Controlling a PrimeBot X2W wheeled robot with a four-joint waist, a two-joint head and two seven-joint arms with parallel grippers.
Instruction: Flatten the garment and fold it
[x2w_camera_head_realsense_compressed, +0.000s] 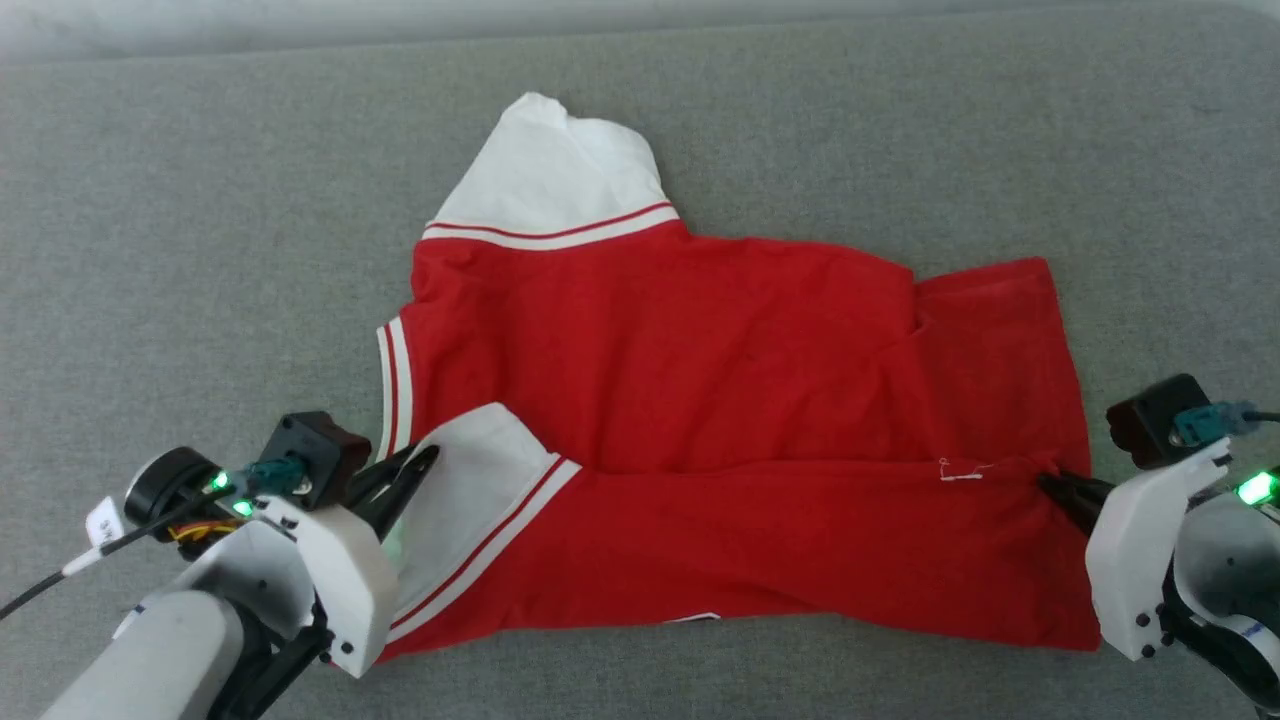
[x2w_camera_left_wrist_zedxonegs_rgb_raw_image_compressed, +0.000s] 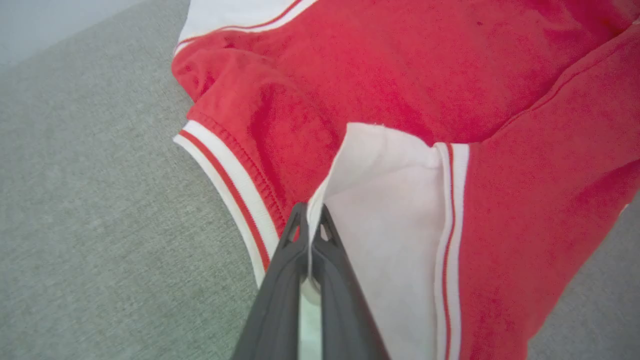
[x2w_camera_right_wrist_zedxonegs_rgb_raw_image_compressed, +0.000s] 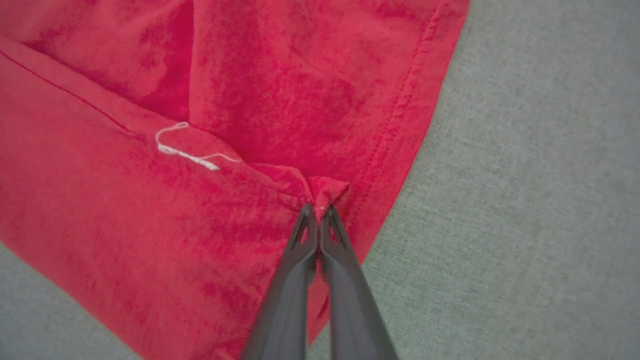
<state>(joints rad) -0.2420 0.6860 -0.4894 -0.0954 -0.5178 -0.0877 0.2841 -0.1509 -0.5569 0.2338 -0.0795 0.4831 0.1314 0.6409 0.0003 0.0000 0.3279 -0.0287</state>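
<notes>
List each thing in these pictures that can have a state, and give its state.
garment, lying partly folded, near edge turned over, creased.
left gripper, shut on the near sleeve.
right gripper, shut on a pinch of the garment's red hem.
far sleeve, spread out, not folded in.

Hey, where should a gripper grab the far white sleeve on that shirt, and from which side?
I'd pinch the sleeve at its far tip, coming in low from the far side. It lies flat and juts out past the red body of the shirt onto the grey surface, so that edge is exposed.
</notes>
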